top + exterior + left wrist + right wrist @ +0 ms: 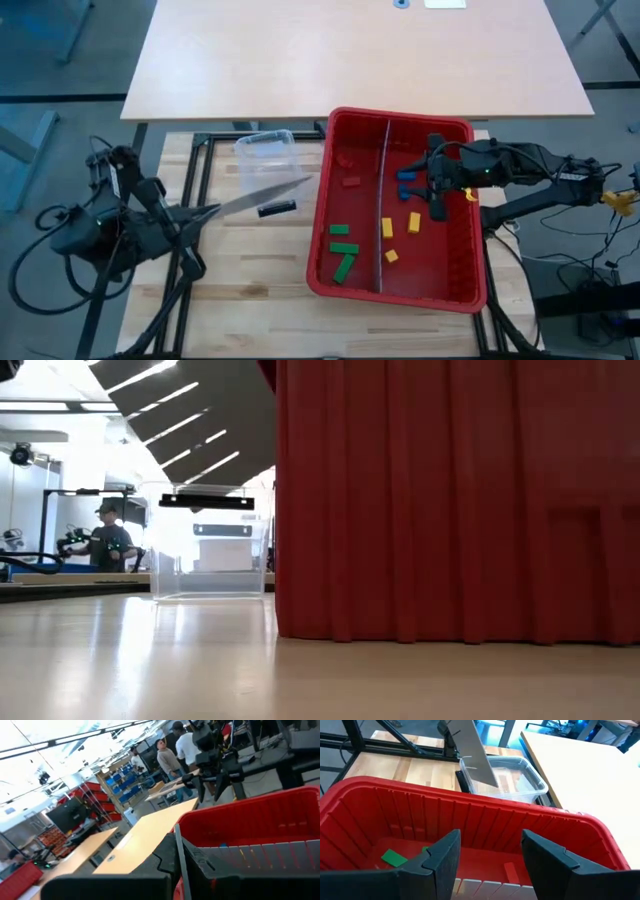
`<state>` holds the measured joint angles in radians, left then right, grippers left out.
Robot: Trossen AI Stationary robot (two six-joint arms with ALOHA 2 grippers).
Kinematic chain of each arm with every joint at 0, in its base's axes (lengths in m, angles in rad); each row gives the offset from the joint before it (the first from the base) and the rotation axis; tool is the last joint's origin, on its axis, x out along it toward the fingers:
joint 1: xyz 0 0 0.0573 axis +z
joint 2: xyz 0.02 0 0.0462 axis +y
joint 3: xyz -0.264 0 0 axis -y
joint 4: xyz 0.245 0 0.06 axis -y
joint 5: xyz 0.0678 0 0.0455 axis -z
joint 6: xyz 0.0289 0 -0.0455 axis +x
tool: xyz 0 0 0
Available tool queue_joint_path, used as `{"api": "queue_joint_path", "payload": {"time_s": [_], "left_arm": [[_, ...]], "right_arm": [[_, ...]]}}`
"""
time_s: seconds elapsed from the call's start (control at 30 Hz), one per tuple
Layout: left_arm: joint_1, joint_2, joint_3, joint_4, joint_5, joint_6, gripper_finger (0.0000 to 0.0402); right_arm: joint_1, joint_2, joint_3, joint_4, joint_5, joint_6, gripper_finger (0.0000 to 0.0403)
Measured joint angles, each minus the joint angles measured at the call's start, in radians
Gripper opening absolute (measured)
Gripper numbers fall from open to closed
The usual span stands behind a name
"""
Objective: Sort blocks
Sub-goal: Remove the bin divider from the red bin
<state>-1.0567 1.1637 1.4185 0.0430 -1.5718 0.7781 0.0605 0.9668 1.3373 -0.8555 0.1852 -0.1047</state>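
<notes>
No writing could be read. The right gripper point(437, 195) hung jaws spread over the red bin point(400, 124); the left gripper point(205, 212) pinched a grey divider panel point(262, 194).

**No legible text anywhere in the scene**

No words, labels, brand marks or numbers can be read on the red bin point(400, 290), the clear tub point(266, 147), the blocks or the desk point(250, 260). Shelves and screens in the room behind appear in the wrist views, too indistinct to show any readable lettering.

Ribbed red plastic bin point(400, 290), seemingly matt; wooden table point(260, 260).
</notes>
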Motion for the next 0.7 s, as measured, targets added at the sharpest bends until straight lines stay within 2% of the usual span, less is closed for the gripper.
{"api": "queue_joint_path", "payload": {"time_s": [0.3, 0.47, 0.7], "left_arm": [[0.013, 0.052, 0.074, -0.012, 0.0, 0.043, 0.0], [0.012, 0.068, 0.1, -0.012, 0.0, 0.016, 0.0], [-0.096, 0.109, 0.134, 0.004, 0.003, -0.006, 0.0]], "right_arm": [[0.0, 0.0, -0.012, -0.001, 0.0, 0.0, 0.0185], [0.0, 0.0, -0.022, -0.001, 0.0, 0.0, 0.0185], [-0.001, 0.0, -0.023, -0.001, 0.0, -0.001, 0.0185]]}}
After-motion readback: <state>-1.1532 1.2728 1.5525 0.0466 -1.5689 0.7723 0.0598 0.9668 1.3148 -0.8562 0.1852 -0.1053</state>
